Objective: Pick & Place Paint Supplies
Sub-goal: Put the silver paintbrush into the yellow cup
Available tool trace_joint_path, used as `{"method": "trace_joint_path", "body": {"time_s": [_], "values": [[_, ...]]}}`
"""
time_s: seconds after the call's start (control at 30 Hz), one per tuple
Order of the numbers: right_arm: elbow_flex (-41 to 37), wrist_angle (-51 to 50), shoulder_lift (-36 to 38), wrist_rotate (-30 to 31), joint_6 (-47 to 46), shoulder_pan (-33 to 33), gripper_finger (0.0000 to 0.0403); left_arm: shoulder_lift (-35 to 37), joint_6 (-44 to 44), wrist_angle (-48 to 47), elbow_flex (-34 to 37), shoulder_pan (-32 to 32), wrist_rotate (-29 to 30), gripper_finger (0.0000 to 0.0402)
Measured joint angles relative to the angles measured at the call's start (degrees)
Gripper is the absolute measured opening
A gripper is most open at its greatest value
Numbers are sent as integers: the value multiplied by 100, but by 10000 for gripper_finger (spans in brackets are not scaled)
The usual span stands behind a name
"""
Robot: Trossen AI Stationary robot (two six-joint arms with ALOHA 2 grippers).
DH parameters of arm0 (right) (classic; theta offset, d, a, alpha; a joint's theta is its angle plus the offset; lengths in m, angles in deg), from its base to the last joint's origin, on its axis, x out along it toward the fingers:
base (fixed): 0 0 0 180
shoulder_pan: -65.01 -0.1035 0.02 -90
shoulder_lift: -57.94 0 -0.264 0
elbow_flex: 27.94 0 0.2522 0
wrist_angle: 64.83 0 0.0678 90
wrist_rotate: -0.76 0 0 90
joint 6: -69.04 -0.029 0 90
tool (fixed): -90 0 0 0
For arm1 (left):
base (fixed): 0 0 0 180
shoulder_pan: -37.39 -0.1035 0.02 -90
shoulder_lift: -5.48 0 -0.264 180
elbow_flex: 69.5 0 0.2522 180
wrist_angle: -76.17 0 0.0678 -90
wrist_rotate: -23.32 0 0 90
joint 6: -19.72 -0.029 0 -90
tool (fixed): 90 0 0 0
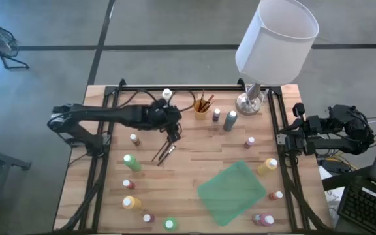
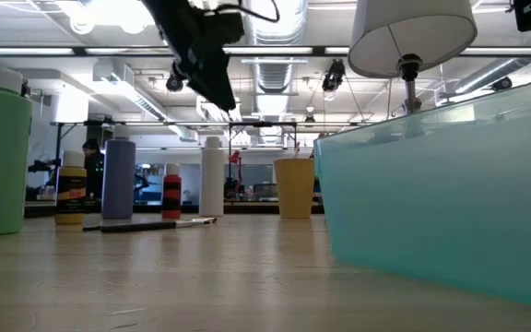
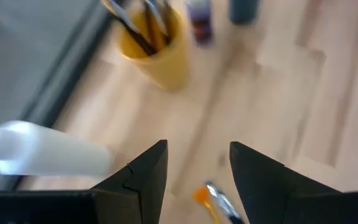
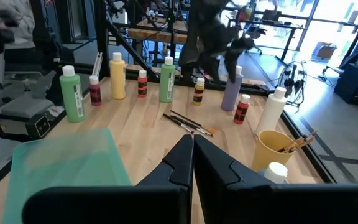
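- A wooden table (image 1: 194, 156) held scattered paint bottles
- The left gripper (image 1: 173, 135) hung spread and empty above loose brushes (image 1: 164, 153)
- Next, probably lowering onto one

You have a pale wood-plank tabletop (image 1: 194, 153) with a translucent teal-green tray (image 1: 231, 192) toward five o'clock. The cup (image 1: 202, 111) near twelve o'clock is mustard yellow and holds brown-handled brushes (image 1: 204, 102). The lamp shade (image 1: 277, 42) at one o'clock is white, its base (image 1: 250, 102) silver. A green white-capped bottle (image 1: 131, 162) stands at nine o'clock, a yellow one (image 1: 267, 166) at three.
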Motion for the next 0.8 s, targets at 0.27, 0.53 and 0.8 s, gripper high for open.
{"method": "trace_joint_path", "body": {"time_s": [0.27, 0.53, 0.8], "values": [[0, 0, 0, 0, 0, 2, 8, -507, 533, 147, 15, 142, -638, 179], [1, 0, -2, 0, 0, 0, 8, -978, 1375, 173, 15, 176, -725, 179], [0, 0, -2, 0, 0, 2, 8, -1406, 2231, -9, 15, 188, -1328, 176]]}}
